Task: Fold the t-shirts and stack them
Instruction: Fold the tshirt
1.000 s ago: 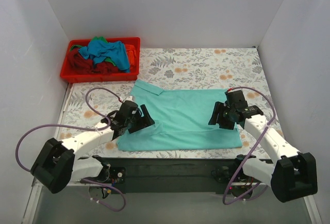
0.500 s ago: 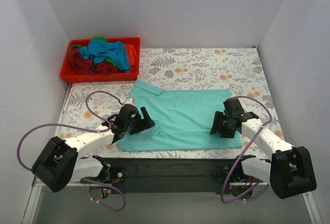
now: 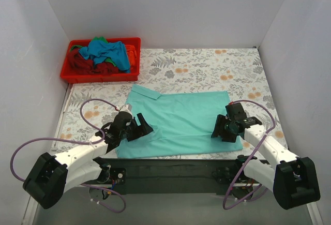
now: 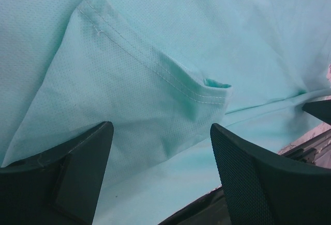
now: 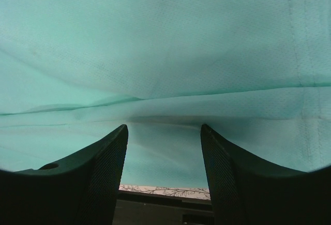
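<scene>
A table (image 3: pixel 207 67) with a flowery cover: grey leaves and small orange blooms on white. Sits between white walls (image 3: pixel 155 8). Holds a red bin (image 3: pixel 103 76) in the far left corner, with a heap of shirts (image 3: pixel 106 51) inside, blue on top. Carries one mint-teal shirt (image 3: pixel 181 119) spread flat near the front edge, apart from the bin. Has the shirt's collar (image 3: pixel 146 91) at the far left end, toward the bin. Shows flowery cover past the shirt on the far side and at both ends.

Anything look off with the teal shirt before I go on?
Only minor things. The teal shirt lies flat but slightly askew, and its sleeve by the left gripper is folded onto the body, hem puckered.
</scene>
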Available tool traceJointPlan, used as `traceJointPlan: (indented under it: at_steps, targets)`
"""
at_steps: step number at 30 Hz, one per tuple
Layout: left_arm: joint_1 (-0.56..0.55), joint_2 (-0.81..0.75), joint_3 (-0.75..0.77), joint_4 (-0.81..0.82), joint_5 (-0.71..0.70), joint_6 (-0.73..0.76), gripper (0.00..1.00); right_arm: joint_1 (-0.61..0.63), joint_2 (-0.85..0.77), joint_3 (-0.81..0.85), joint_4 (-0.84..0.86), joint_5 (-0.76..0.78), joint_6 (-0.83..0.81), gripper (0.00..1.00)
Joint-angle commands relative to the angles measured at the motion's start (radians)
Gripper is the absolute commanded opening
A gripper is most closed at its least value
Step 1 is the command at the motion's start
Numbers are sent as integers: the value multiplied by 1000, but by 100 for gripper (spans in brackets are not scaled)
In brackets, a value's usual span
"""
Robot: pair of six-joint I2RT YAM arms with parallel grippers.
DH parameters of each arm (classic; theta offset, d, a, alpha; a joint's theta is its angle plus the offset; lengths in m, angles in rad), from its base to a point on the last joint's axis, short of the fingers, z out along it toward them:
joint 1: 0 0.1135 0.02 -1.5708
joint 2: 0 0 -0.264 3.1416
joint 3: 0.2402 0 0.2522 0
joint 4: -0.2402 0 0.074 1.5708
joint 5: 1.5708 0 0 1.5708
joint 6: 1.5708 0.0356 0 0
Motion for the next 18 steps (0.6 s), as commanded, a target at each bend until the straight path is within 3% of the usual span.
traceJointPlan:
  at_steps: [1, 6, 11, 15, 18]
  targets:
    - [-5, -30, -36, -129, 5, -5, 75, 5, -44, -23, -72, 10, 21, 65]
    - [-5, -71, 8, -175, 0, 1, 76, 7, -92, -12, -106, -8, 31, 65]
    - [-6, -65, 168, -268, -61, 23, 78, 2, -86, 188, -176, 82, -21, 66]
    - [-5, -18, 364, -337, -122, 66, 82, -32, 32, 400, -196, 140, -93, 65]
    - [8, 39, 456, -357, -162, 113, 86, -65, 209, 552, -181, 163, -150, 64]
